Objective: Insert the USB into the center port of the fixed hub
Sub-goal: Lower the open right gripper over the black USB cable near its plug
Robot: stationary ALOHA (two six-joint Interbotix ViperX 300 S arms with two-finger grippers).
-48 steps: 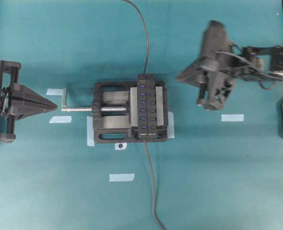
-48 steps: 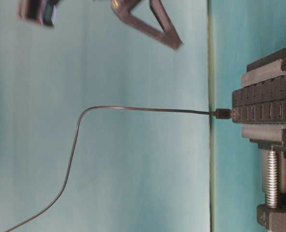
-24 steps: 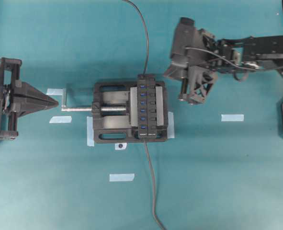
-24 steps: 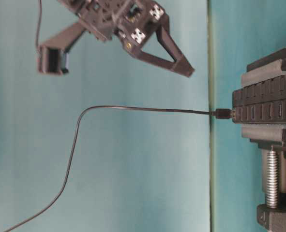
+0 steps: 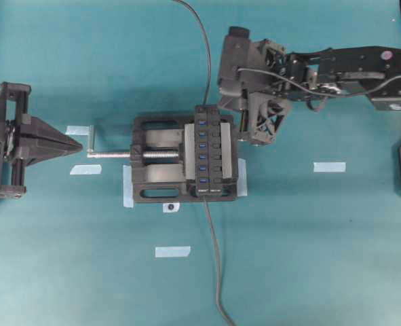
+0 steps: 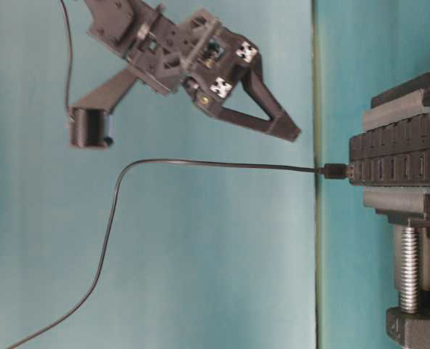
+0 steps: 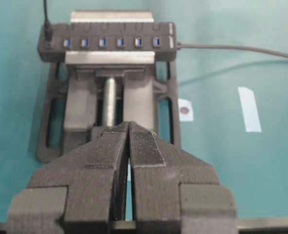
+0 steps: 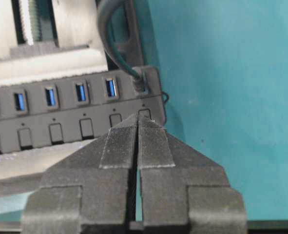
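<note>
Now right gripper (image 8: pixel 137 122) over fixed hub (image 5: pixel 210 151) end (jaws together).

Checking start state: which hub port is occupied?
The end port beside the right end effector: a black plug fills it; the others show blue.

The USB (image 8: pixel 140 84) sits plugged into the fixed hub's (image 5: pixel 212 151) end port.

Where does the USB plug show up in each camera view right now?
Overhead: the USB is just above centre, at the top end of the fixed hub.
Table-level: the USB is at middle right, against the hub's left edge.
Left wrist: the USB is at upper left, in the hub's leftmost port.
Right wrist: the USB is at upper centre, in the rightmost port.
Shared landmark: the fixed hub.
</note>
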